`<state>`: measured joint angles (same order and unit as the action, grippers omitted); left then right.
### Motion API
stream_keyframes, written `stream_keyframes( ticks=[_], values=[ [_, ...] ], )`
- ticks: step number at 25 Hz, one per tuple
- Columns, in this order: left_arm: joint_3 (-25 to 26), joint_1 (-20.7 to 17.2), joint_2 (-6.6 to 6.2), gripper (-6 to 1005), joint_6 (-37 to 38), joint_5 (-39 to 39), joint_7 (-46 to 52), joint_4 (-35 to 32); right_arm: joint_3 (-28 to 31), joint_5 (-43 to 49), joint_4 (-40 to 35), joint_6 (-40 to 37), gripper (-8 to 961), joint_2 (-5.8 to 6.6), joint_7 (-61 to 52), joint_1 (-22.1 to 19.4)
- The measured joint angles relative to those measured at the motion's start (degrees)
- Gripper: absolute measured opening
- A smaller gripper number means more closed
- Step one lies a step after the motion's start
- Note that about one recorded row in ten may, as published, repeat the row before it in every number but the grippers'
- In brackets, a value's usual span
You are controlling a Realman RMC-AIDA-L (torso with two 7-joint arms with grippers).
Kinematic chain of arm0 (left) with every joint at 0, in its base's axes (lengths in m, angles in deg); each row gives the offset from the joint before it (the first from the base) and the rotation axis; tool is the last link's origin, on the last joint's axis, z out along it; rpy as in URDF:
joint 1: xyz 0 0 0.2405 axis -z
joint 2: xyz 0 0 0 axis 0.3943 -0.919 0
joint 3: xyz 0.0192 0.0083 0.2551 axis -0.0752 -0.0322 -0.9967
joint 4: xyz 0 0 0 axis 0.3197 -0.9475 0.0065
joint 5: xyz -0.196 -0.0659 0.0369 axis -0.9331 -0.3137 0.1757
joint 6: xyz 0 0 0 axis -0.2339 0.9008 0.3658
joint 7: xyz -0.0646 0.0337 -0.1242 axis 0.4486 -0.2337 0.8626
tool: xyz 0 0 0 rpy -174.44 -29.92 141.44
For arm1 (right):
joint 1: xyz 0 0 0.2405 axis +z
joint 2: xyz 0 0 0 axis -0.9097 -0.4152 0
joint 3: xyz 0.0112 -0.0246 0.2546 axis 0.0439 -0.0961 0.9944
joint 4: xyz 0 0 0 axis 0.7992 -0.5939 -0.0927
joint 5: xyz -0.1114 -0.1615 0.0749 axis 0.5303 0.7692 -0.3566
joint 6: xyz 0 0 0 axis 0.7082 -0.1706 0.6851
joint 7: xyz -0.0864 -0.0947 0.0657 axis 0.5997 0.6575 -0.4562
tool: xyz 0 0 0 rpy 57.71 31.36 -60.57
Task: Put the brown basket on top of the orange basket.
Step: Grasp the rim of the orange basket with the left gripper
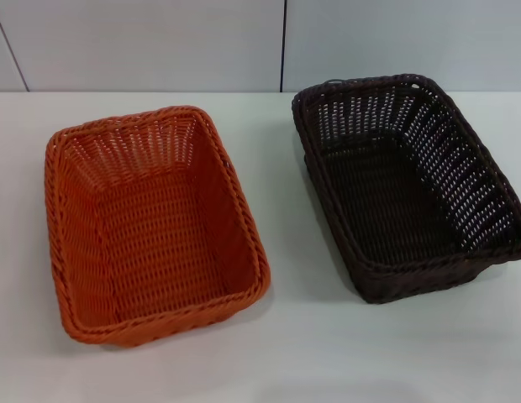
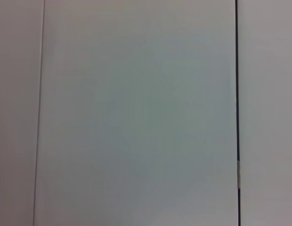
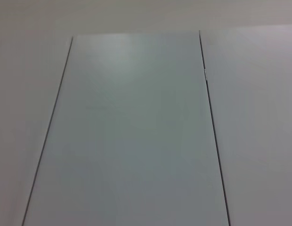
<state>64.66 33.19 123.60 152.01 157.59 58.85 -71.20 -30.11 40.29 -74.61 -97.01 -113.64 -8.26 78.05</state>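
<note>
Two baskets, one of each colour, and nothing else on the white worktop (image 1: 269, 353). On the robot's left sits the rectangular bright orange woven basket (image 1: 151, 227) with its sloping sides and braided rim, mouth up and empty. Over on the right, the rectangular dark brown, almost black woven basket (image 1: 407, 185) with openwork sides, also mouth up, also empty. They stand side by side and apart, a bare strip of worktop between them, each turned at a slight angle.

That layout looks like a plain starting setup: the orange basket, open and upright, is ready to receive, and the brown one lies on the right arm's side, so that arm seems the natural one to fetch it. Similar in size, so the brown one should nest or rest on the orange rim once lifted across.

Neither arm is in the head view. Both wrist cameras show only pale wall panels with dark seams (image 2: 237, 94), so the arms appear parked, pointing away from the work. Neither claw shows anywhere, so I cannot tell whether either is apart or together. The stacking has not begun.
</note>
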Motion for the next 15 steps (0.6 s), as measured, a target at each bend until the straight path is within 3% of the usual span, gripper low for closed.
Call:
stream_keyframes(
  ticks=[15],
  values=[
    [-3.4, 0.1, -0.64, 781, 0.2, 0.1, 5.8, 0.0, 0.0, 0.0, 0.0, -1.4, 824, -0.03, 0.0, -0.3]
  ],
)
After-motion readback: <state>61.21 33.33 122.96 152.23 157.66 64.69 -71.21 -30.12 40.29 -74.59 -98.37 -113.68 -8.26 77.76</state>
